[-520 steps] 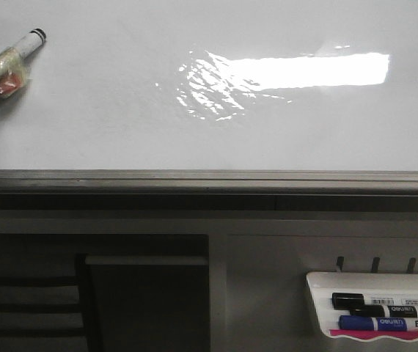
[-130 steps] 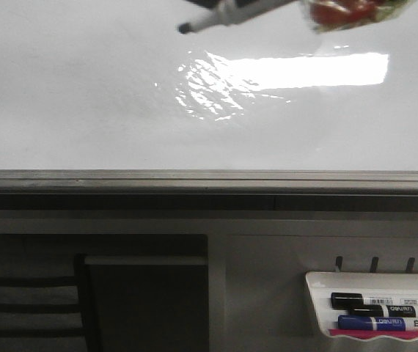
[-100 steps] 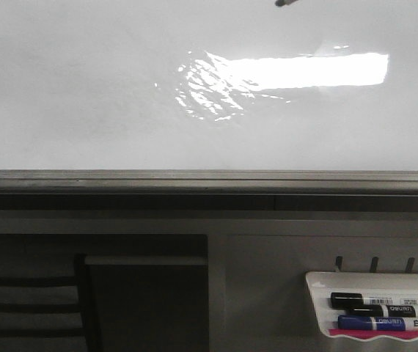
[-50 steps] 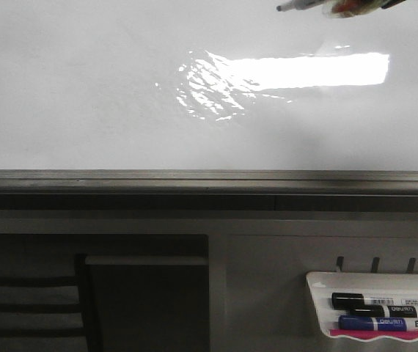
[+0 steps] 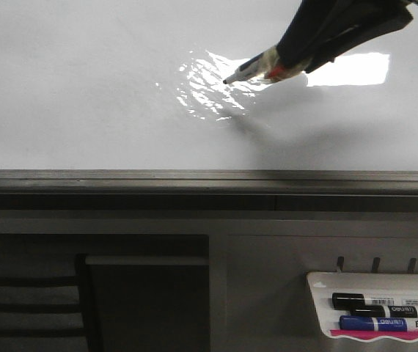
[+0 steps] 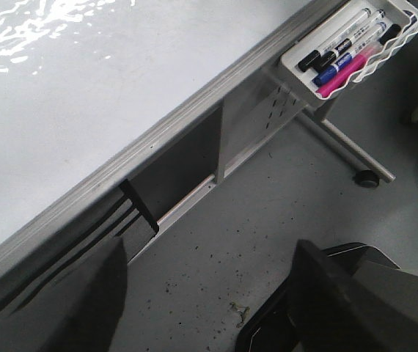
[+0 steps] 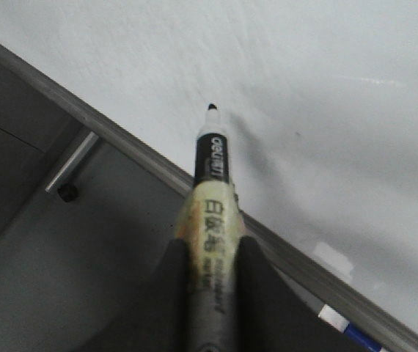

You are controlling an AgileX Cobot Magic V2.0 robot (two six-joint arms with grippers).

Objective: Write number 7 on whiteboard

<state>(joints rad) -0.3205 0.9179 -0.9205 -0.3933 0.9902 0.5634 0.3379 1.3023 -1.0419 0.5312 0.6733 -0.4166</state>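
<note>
We see the right end effector point(image 7: 210, 293) closed on a marker point(image 7: 210, 191), its two dark fingers point(image 7: 172, 293) pressed against either side of the barrel. The marker has a yellowish taped wrap around its middle, a black band with white lettering above that, and a bare black tip point(image 7: 212, 107) pointing at the whiteboard point(image 7: 326, 88). In the front view the same right end effector point(image 5: 308, 51) reaches in from the upper right corner, with the marker point(image 5: 257, 67) slanting down to the left and its tip point(image 5: 226, 81) at the left end of the bright rectangular glare point(image 5: 341, 70) on the whiteboard point(image 5: 84, 88). We cannot tell whether the tip touches the surface or sits just above it. A soft shadow of the arm falls across the board below the marker.

We find no stroke of the number 7 on the board in any view; the white surface around the tip looks unmarked apart from a tiny dark speck point(image 7: 295, 135).

The left end effector shows only as dark blurred shapes point(image 6: 341, 301) at the edge of its wrist view, so we cannot tell whether it is open or closed. That view looks over the board's grey edge rail point(image 6: 158, 139), the floor point(image 6: 268, 220), and a small white tray point(image 6: 356, 44) holding several markers. In the front view this tray point(image 5: 319, 293) hangs below the rail point(image 5: 209, 180) at the lower right.
</note>
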